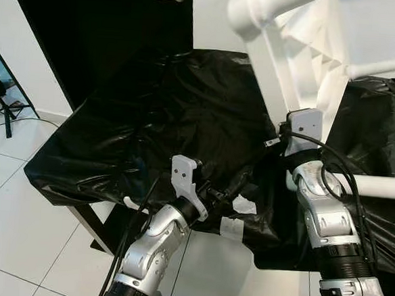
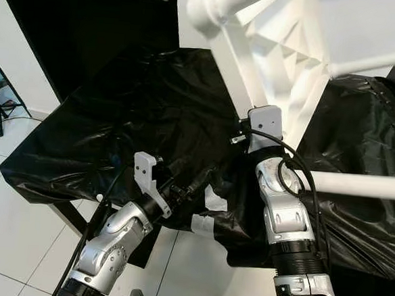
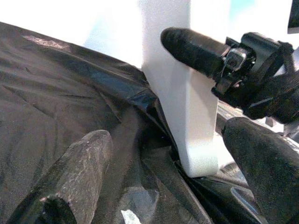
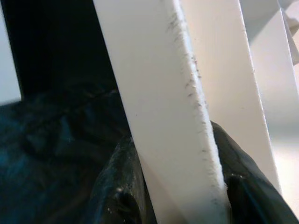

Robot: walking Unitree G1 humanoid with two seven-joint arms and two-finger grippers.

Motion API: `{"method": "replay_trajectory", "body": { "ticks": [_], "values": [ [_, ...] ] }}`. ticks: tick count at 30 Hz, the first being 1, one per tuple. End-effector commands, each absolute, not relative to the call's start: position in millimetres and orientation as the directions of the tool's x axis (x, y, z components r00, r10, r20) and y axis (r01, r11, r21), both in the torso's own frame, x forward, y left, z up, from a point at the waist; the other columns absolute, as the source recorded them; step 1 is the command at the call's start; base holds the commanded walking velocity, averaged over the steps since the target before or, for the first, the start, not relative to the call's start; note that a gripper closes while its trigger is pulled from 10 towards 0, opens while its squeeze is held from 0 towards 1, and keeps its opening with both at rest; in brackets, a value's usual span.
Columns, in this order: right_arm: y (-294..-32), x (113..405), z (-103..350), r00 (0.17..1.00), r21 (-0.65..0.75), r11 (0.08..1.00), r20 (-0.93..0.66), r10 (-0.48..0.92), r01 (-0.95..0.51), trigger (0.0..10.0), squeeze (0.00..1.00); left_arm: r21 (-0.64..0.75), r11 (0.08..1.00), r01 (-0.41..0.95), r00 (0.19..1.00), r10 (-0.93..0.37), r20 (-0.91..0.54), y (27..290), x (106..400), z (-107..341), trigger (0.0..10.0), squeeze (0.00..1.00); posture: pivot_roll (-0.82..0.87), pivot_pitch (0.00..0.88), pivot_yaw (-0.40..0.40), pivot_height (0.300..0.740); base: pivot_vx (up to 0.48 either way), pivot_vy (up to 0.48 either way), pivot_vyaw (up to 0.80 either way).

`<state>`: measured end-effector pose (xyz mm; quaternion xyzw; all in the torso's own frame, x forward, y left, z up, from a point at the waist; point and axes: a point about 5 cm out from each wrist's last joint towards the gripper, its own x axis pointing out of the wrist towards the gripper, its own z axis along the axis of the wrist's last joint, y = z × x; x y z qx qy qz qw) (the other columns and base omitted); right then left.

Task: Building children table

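A white children's table frame [image 1: 285,52] is held up over a worktop [image 1: 61,159] draped in black plastic sheeting [image 1: 153,97], its flat panels and round legs [image 2: 364,185] reaching up and to the right. One flat white panel [image 4: 163,107] is seen in the right wrist view wedged between the two black fingers [image 4: 117,196] of the right gripper [image 1: 290,137], which are pressed against both of its faces. The left gripper [image 1: 225,190] is set low at the worktop's front edge, its fingers [image 3: 70,186] spread apart with nothing between them, just beside the lower end of the white panel [image 3: 187,116].

The frame is judged to be stiff and fairly light, but bulky and top-heavy when gripped at one end, so it is likely to swing. Its smooth painted faces may slip; a flat panel edge near a joint is judged the safest place to be gripped, with the second gripper steadying it lower down.
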<state>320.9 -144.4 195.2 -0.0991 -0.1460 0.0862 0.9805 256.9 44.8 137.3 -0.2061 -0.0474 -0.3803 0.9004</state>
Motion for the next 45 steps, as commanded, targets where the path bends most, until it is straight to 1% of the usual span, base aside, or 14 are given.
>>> {"method": "replay_trajectory", "body": {
  "ticks": [1,6,11,19,23,31,32,33,38,39,42,43,44,45],
  "values": [
    [-145.6,318.8,192.0,0.947,-0.153,0.977,0.263,0.186,-0.15,0.0,0.0,-0.3,0.573,0.763,0.643,-0.722,0.256,42.0,254.5,135.8,10.0,0.0,0.11,0.0,0.042,0.74,0.0,0.0,0.0],
    [-147.7,318.1,191.3,0.949,-0.136,0.98,0.26,0.178,-0.147,0.0,0.0,-0.298,0.572,0.764,0.641,-0.724,0.255,41.7,254.5,135.6,10.0,0.0,0.11,0.0,0.045,0.74,0.0,0.0,0.0],
    [-158.8,312.0,181.0,0.96,0.002,0.983,0.219,0.177,-0.181,0.0,0.0,-0.284,0.568,0.773,0.632,-0.732,0.254,40.8,254.9,136.2,10.0,0.0,0.1,0.0,0.054,0.74,0.0,0.0,0.0],
    [-163.7,306.7,174.7,0.964,0.078,0.979,0.205,0.169,-0.188,0.0,0.0,-0.277,0.569,0.774,0.631,-0.732,0.258,41.1,255.6,137.4,10.0,0.0,0.11,0.0,0.057,0.74,0.0,0.0,0.0],
    [-162.8,295.8,167.8,0.963,0.192,0.958,0.206,0.172,-0.212,0.0,0.0,-0.267,0.576,0.772,0.634,-0.728,0.262,40.2,258.9,139.4,10.0,0.0,0.09,0.0,0.067,0.74,0.0,0.0,0.0],
    [-160.2,296.3,164.3,0.958,0.215,0.942,0.183,0.22,-0.258,0.0,0.0,-0.258,0.577,0.775,0.631,-0.73,0.263,38.5,260.2,140.5,10.0,0.0,0.09,0.0,0.066,0.74,0.0,0.0,0.0],
    [-160.2,296.2,162.5,0.958,0.215,0.941,0.171,0.229,-0.263,3.4,0.0,-0.255,0.579,0.775,0.631,-0.729,0.264,38.7,260.4,140.7,10.0,0.0,0.1,0.0,0.065,0.74,0.0,0.0,0.0],
    [-160.5,296.1,160.8,0.96,0.214,0.941,0.159,0.23,-0.261,10.0,0.0,-0.251,0.581,0.775,0.632,-0.729,0.265,38.9,260.6,140.9,10.0,0.0,0.1,0.0,0.065,0.74,0.0,0.0,0.0],
    [-160.1,296.1,158.9,0.963,0.203,0.946,0.146,0.225,-0.251,10.0,0.0,-0.239,0.586,0.774,0.632,-0.727,0.267,39.8,261.2,141.5,10.0,0.0,0.1,0.0,0.067,0.74,0.0,0.0,0.0],
    [-160.6,296.1,158.5,0.968,0.198,0.953,0.144,0.204,-0.231,10.0,0.67,-0.233,0.588,0.775,0.632,-0.727,0.268,40.0,261.7,141.8,10.0,0.0,0.1,0.0,0.067,0.74,0.0,0.0,0.0],
    [-161.0,296.2,158.4,0.971,0.195,0.957,0.144,0.19,-0.216,10.0,0.67,-0.23,0.589,0.775,0.632,-0.727,0.268,40.1,262.1,142.0,10.0,0.0,0.1,0.0,0.068,0.74,0.0,0.0,0.0],
    [-161.8,296.1,157.4,0.974,0.2,0.958,0.143,0.178,-0.205,10.0,1.0,-0.228,0.59,0.775,0.632,-0.727,0.269,40.2,262.5,142.2,10.0,0.0,0.1,0.0,0.068,0.74,0.0,0.0,0.0],
    [-161.6,295.5,155.4,0.975,0.201,0.959,0.136,0.177,-0.202,10.0,1.0,-0.225,0.591,0.775,0.632,-0.726,0.269,40.1,263.0,142.5,10.0,0.0,0.1,0.0,0.071,0.74,0.0,0.0,0.0],
    [-160.8,293.9,152.9,0.975,0.209,0.956,0.127,0.181,-0.205,10.0,0.0,-0.222,0.59,0.776,0.631,-0.727,0.27,39.7,263.0,142.7,10.0,0.0,0.09,0.0,0.072,0.74,0.0,0.0,0.0]
  ]
}}
